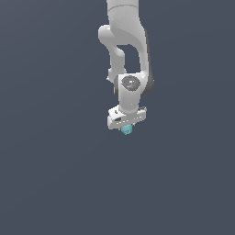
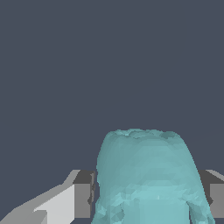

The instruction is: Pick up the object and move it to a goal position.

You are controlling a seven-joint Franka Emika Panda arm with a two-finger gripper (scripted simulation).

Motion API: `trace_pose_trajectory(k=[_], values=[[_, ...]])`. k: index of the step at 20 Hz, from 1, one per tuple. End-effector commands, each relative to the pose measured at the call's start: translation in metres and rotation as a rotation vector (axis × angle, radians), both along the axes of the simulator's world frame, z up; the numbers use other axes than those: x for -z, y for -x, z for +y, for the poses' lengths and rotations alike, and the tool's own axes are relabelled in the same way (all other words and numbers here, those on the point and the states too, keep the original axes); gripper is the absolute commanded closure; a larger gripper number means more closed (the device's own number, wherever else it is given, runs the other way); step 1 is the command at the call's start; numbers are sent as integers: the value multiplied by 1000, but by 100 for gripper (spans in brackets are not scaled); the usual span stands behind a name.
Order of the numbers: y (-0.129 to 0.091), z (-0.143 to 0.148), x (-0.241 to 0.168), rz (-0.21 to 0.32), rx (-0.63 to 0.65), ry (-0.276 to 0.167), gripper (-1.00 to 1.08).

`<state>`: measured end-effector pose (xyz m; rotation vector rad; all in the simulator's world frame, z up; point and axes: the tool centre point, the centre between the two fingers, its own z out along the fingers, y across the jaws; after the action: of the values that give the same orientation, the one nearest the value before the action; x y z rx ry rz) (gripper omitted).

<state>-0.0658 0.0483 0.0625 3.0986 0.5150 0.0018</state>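
Observation:
The object is a tiny teal-cyan lumpy blob right under the white gripper in the exterior view, near the picture's middle. In the wrist view the blob looks large and sits between the two grey finger pads, which press against its sides. The gripper is shut on it. The lower part of the blob is cut off by the edge of the wrist view. The white arm reaches down from the top of the exterior view.
A plain dark grey-blue surface fills the background in both views. No other object, container or goal marker shows.

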Motion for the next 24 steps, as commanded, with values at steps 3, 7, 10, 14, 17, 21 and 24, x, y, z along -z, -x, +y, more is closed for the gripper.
trace_pose_trajectory(k=[3, 7, 10, 14, 17, 21, 24], values=[[11, 0, -22, 0, 0, 1, 108], [24, -1, -48, 0, 0, 1, 108], [33, -1, -67, 0, 0, 1, 108], [42, -1, -86, 1, 0, 0, 108], [47, -2, -97, 1, 0, 0, 108], [51, -2, -106, 1, 0, 0, 108], [52, -2, -109, 1, 0, 0, 108]])
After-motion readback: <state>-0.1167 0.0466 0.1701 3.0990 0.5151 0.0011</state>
